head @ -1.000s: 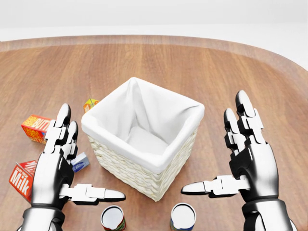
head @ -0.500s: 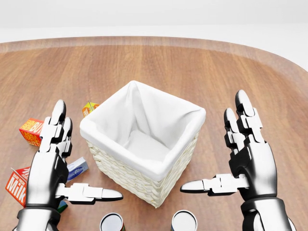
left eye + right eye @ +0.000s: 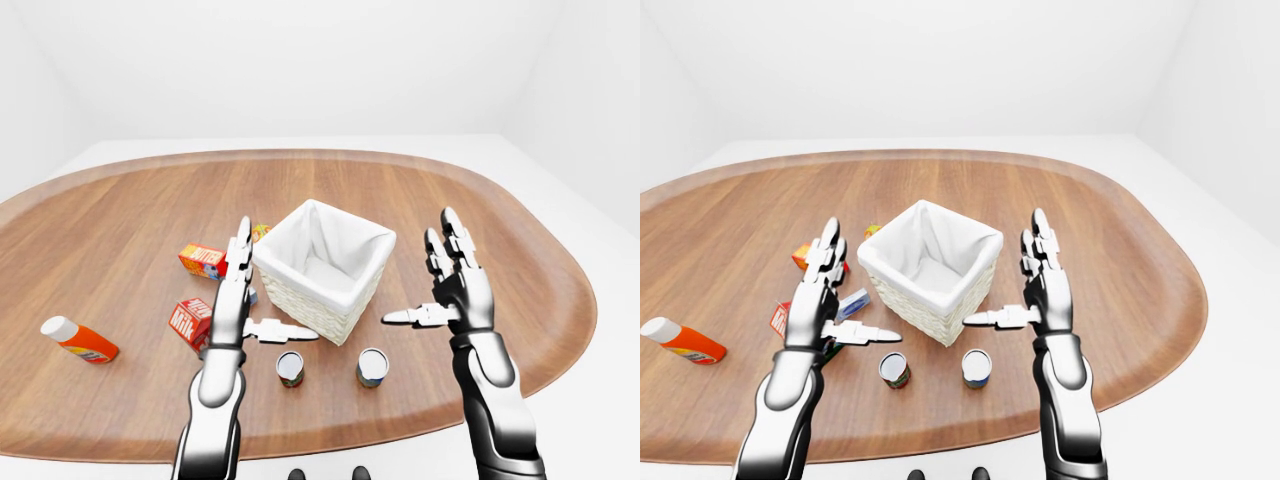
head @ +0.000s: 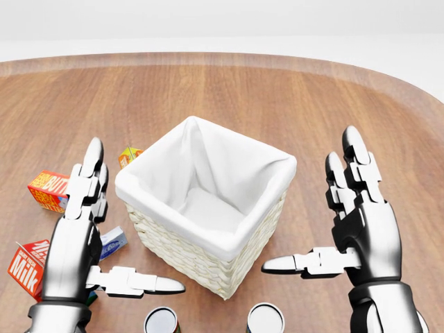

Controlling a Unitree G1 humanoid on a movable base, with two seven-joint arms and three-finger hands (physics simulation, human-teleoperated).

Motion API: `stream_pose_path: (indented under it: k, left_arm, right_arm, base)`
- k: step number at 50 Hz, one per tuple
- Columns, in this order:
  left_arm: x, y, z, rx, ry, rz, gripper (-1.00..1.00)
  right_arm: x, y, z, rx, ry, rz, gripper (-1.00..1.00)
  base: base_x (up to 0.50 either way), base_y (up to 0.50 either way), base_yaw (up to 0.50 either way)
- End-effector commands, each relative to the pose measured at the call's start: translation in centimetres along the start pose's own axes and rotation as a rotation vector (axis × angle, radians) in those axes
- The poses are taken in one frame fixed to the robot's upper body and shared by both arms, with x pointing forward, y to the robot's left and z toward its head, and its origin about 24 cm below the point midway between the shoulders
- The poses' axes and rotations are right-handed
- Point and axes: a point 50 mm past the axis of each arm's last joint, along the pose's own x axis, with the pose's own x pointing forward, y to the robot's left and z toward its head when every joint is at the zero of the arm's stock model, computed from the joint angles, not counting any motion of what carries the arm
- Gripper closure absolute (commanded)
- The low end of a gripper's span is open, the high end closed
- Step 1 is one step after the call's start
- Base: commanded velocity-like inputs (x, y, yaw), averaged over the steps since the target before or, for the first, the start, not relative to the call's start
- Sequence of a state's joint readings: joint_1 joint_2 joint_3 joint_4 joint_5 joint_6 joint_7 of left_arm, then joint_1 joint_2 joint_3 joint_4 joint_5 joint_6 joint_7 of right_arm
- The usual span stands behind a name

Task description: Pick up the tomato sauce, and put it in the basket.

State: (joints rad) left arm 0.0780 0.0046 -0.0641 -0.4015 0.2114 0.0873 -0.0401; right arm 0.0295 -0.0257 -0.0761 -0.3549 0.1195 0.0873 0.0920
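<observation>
A: Tomato sauce: which item is it, and where is it? List from the left, all places taken from the basket in the left-eye view.

B: Item 1, orange bottle with a white cap: lying on its side, far left of the basket and well apart from it.
Item 2, milk carton: left of the basket and a little lower.
Item 3, orange-red box: left of the basket, level with its rim.
Item 4, left hand: just left of the basket, fingers spread and upright, thumb pointing at the wicker wall, holding nothing.
Item 5, the tomato sauce: I take it to be the red-labelled can standing upright just below the basket's lower-left wall.
Item 6, blue-labelled can: upright below the basket's lower-right wall.
Item 7, right hand: right of the basket, fingers spread, thumb pointing inward, holding nothing.

A: Why are the hands held like that?

B: My guess is a ready pose flanking the basket, with no grasp begun. The can sits below the left thumb and is not touching it. It is farther from the right hand, so the left looks like the hand to use
</observation>
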Motion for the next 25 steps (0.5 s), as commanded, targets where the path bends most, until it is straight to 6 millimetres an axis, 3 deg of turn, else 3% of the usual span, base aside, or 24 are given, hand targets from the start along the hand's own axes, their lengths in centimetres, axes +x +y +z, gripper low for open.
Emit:
stream_pose_path:
  k: [1,9,19,25]
  left_arm:
    - [-0.2,0.1,1.0,0.014,-0.040,0.014,-1.00]
    - [-0.4,0.4,2.3,-0.001,-0.097,0.031,-1.00]
    - [-1.8,0.0,1.7,0.039,-0.051,0.009,-1.00]
    - [-2.2,-0.3,1.0,0.061,-0.016,0.001,-1.00]
  right_arm:
    - [0.2,-0.1,-0.1,0.001,0.004,-0.004,-1.00]
    - [0.2,-0.1,0.0,0.000,0.001,-0.004,-1.00]
    - [-0.3,0.2,-0.8,-0.008,0.036,0.007,-1.00]
    - [0.7,-0.2,-0.3,-0.004,0.010,-0.011,-1.00]
  base:
    - [0.00,0.00,0.00]
    - [0.00,0.00,0.00]
    - [0.00,0.00,0.00]
    - [0.00,0.00,0.00]
